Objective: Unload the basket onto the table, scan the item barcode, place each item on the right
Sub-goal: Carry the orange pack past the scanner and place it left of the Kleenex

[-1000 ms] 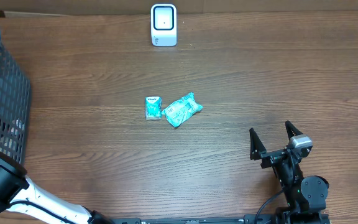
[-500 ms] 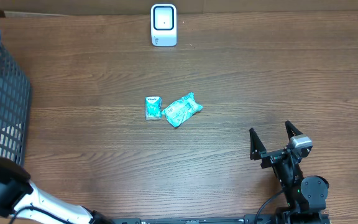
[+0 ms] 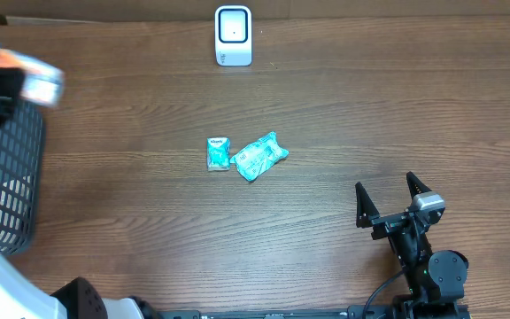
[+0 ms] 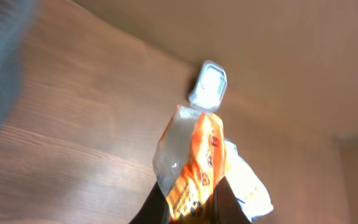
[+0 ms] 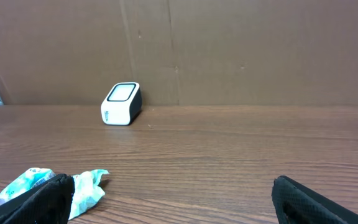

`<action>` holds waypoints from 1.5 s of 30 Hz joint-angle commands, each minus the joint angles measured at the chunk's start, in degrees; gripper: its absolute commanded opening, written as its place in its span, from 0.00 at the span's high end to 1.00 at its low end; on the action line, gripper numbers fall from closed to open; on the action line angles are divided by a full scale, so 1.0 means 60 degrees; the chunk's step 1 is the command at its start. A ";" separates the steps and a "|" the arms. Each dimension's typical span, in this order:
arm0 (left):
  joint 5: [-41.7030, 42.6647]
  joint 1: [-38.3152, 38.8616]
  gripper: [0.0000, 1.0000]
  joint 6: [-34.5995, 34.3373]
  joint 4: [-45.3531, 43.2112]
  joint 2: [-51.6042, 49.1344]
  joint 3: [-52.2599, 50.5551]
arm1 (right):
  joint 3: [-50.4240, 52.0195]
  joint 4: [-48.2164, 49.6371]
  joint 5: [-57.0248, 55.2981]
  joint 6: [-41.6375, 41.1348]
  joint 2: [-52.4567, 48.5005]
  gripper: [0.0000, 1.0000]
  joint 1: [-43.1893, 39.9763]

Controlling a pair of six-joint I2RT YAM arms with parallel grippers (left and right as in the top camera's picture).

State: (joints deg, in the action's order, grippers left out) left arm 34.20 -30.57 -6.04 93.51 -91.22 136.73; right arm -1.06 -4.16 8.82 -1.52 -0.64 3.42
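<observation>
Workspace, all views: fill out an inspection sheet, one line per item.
Surface: brown wood-grain table; no spills seen.
Job's things: white boxy barcode scanner at the far edge; orange-and-white crinkly plastic packet in the left tool.
Also in view: small teal packet and larger crumpled teal packet side by side mid-table; dark grey mesh basket at the left edge.
Tools: left tool shut on the orange-and-white packet, raised near the basket; right tool open and empty, near right.
Cables: black cable at the right arm's base.
Surroundings: brown cardboard wall behind the table.
</observation>
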 commanded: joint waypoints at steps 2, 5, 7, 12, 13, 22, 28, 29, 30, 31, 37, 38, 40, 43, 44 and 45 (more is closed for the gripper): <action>-0.1384 0.1752 0.96 0.1581 0.0375 -0.0514 -0.0732 | 0.0098 0.0033 0.0047 -0.0036 0.0069 0.00 0.0018; -0.1916 0.3005 0.96 0.2044 0.0102 -0.0743 -0.1825 | 0.0098 0.0033 0.0047 -0.0036 0.0069 0.00 0.0018; -0.2368 0.3697 0.96 0.2095 -0.0448 -0.0885 -0.2769 | 0.0098 0.0033 0.0047 -0.0036 0.0069 0.00 0.0018; -0.3009 0.4903 0.96 0.2262 -0.2087 -0.1195 -0.5191 | 0.0098 0.0029 0.0047 -0.0036 0.0069 0.00 0.0018; -0.3133 0.5093 0.96 0.2339 -0.2408 -0.1286 -0.5643 | 0.0098 0.0033 0.0047 -0.0036 0.0069 0.00 0.0018; -0.4521 0.5716 0.96 0.2674 -0.4951 -0.2688 -0.8113 | 0.0098 0.0033 0.0047 -0.0036 0.0069 0.00 0.0018; -0.3982 0.5734 0.96 0.2892 -0.5300 -0.3920 -0.8280 | 0.0098 0.0029 0.0047 -0.0036 0.0069 0.00 0.0018; -0.3723 0.5734 0.96 0.3115 -0.5351 -0.4091 -0.8280 | 0.0098 0.0033 0.0047 -0.0036 0.0069 0.00 0.0018; -0.3526 0.5734 0.96 0.3330 -0.5388 -0.4237 -0.8280 | 0.0098 0.0033 0.0044 -0.0036 0.0073 0.00 0.0018; -0.3421 0.5734 0.95 0.3490 -0.5417 -0.4375 -0.8280 | 0.0098 0.0033 0.0047 -0.0036 0.0069 0.00 0.0018; -0.3552 0.5716 0.60 0.3497 -0.5694 -0.4874 -0.8280 | 0.0098 0.0033 0.0047 -0.0036 0.0069 0.00 0.0018; -0.3486 0.5716 0.33 0.3468 -0.5708 -0.4863 -0.8266 | 0.0098 0.0033 0.0047 -0.0036 0.0069 0.00 0.0018; -0.3439 0.5719 0.00 0.3355 -0.5581 -0.4827 -0.8091 | 0.0098 0.0033 0.0047 -0.0036 0.0069 0.00 0.0018; -0.3435 0.5716 0.01 0.2958 -0.4998 -0.4812 -0.7369 | 0.0098 0.0033 0.0047 -0.0036 0.0069 0.00 0.0018; -0.3435 0.5716 0.00 0.2841 -0.4739 -0.4812 -0.7002 | 0.0098 0.0033 0.0047 -0.0036 0.0069 0.00 0.0018; -0.3439 0.5716 0.00 0.2692 -0.4437 -0.4812 -0.6564 | 0.0098 0.0029 0.0047 -0.0036 0.0069 0.00 0.0018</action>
State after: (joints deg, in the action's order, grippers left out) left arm 12.16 3.68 12.78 65.08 -120.11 90.59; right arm -1.06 -4.19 8.80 -1.52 -0.64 3.42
